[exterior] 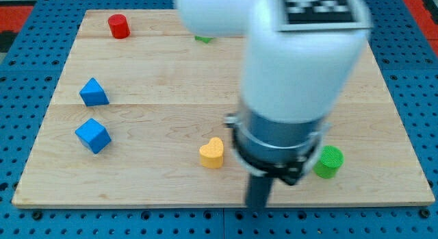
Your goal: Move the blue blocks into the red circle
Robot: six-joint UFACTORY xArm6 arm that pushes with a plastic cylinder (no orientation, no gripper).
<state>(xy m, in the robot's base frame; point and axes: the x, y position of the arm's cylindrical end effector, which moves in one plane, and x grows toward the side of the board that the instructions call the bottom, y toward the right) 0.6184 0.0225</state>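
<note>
Roughly, by size, we note the following.

Counter (171, 74): our wooden board on a blue pegged base; it carries every block.

Arm (301, 68): our big white and dark body fills the view's upper right and hides part of the board behind it.

End effector: we have no jaws to open or close, only a rod that holds nothing. We see my tip (258, 206) at the view's bottom edge, just right of the yellow heart, well apart from both blue blocks.

Blue cube (92, 135): at the view's left, lower of the pair, untouched.

Blue triangular block (93, 92): just above the cube, near it but apart.

Green cylinder (329, 161): at the view's right, beside our arm.

Yellow heart block (212, 153): near the bottom middle, between my tip and the blue pair.

Red cylinder (119, 26): at the view's top left; we take it as the red circle of the task, since no drawn ring shows.

Small green block (202, 38): only a sliver shows under our arm; shape cannot be told.

Progress: we judge nothing is delivered yet.

Risks: sweeping straight left could shove the yellow heart ahead of us. An off-centre push could spin either blue block aside. Pushing the cube upward could jam it against the triangular one. A hard push could knock the red cylinder off its spot or off the edge.
</note>
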